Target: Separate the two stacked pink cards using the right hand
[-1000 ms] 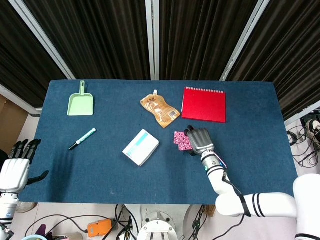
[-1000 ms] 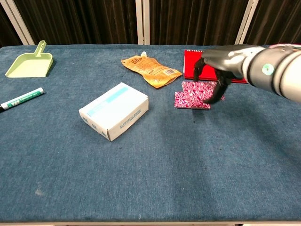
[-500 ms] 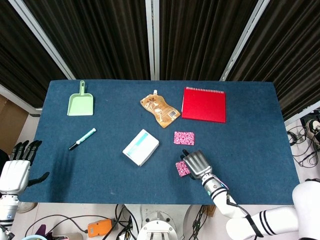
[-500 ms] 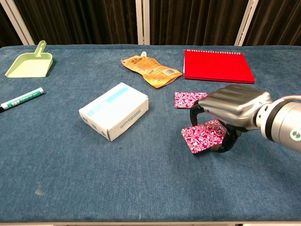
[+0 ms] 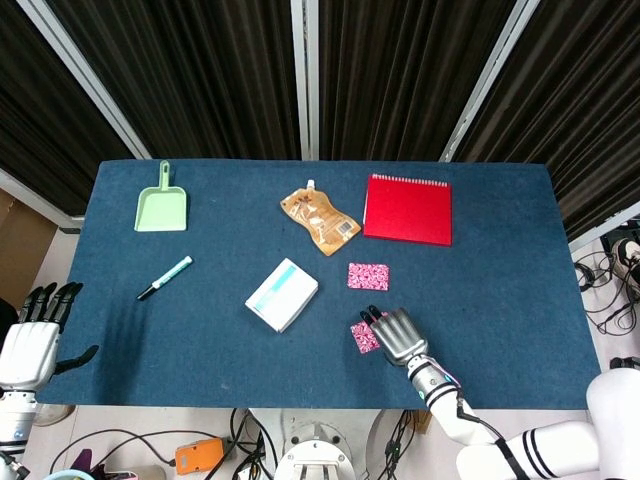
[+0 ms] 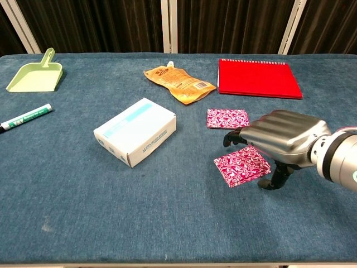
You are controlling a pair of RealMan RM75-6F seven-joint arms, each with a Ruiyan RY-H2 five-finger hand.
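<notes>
From my seat the two pink cards lie apart on the blue table (image 6: 167, 223): the far card (image 6: 227, 118) sits flat just right of centre in the chest view, below the red notebook (image 6: 259, 78), and the near card (image 6: 241, 165) lies lower, right of centre, at a slight angle. My right hand (image 6: 281, 142) hovers over the near card's right edge with its fingers (image 6: 237, 137) curled downward and the thumb beside the card; I cannot tell whether a fingertip touches the card, but nothing looks pinched, so I read the hand as letting go and holding nothing. In the head view the same hand (image 5: 397, 335) sits at the lower middle, just right of the near card (image 5: 366, 337). My left hand (image 5: 35, 335) rests at the lower left edge of that view, fingers spread, empty. I judge these cards to be thin, light and fairly stiff, with a smooth printed face that slides easily on the cloth. If I must take one again, I would press on top and drag, or catch an edge.
</notes>
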